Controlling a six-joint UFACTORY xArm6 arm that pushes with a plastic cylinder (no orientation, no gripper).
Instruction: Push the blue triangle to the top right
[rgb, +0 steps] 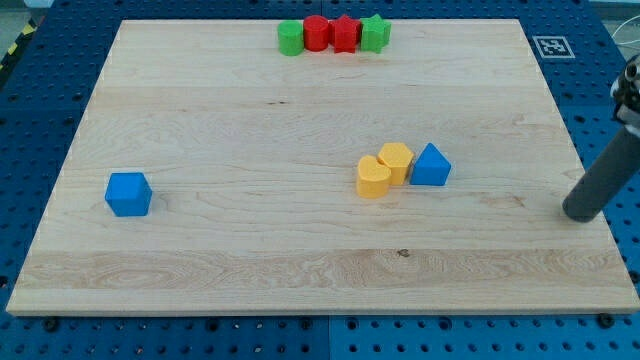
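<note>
The blue triangle (431, 166) lies right of the board's middle, touching a yellow block (396, 161) on its left. A second yellow block, heart-like in shape (373, 178), sits against that one at lower left. My tip (578, 212) rests near the board's right edge, well to the right of and a little below the blue triangle, apart from every block. The dark rod rises from it toward the view's right edge.
A blue cube (128, 193) sits at the left. At the top edge, a row of touching blocks: green (290, 38), red (316, 32), red (344, 33), green (375, 33). The wooden board (250, 120) lies on a blue perforated table.
</note>
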